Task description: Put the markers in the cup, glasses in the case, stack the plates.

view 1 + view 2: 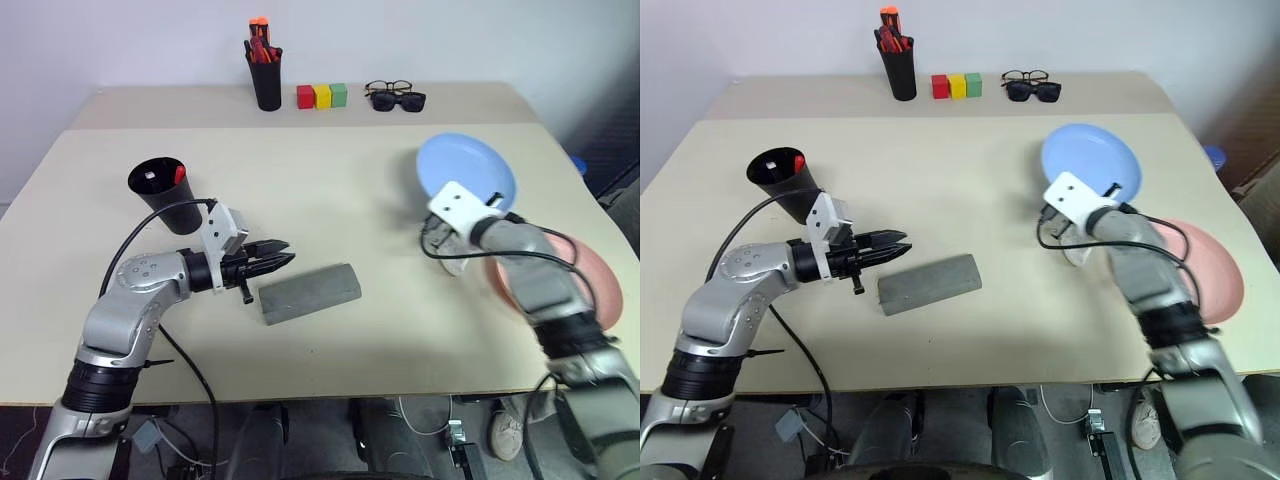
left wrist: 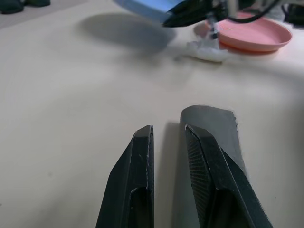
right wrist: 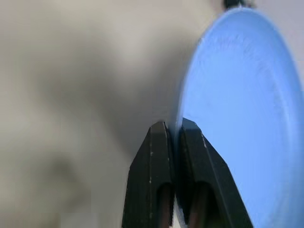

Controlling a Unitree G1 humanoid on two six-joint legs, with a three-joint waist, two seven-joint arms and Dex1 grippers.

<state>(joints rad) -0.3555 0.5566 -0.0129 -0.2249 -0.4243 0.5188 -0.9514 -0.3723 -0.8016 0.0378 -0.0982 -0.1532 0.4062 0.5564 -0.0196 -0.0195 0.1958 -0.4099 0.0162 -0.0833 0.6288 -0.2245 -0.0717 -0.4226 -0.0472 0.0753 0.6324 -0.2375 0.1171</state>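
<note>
My right claw (image 3: 173, 128) pinches the blue plate's (image 1: 466, 167) rim; I should keep it level over the pink plate (image 1: 598, 282). My left claw (image 1: 278, 253) stands slightly parted, empty.

Light blue plate (image 1: 465, 168) tilted up off the table; pink plate (image 1: 1212, 268) flat beside it
</note>
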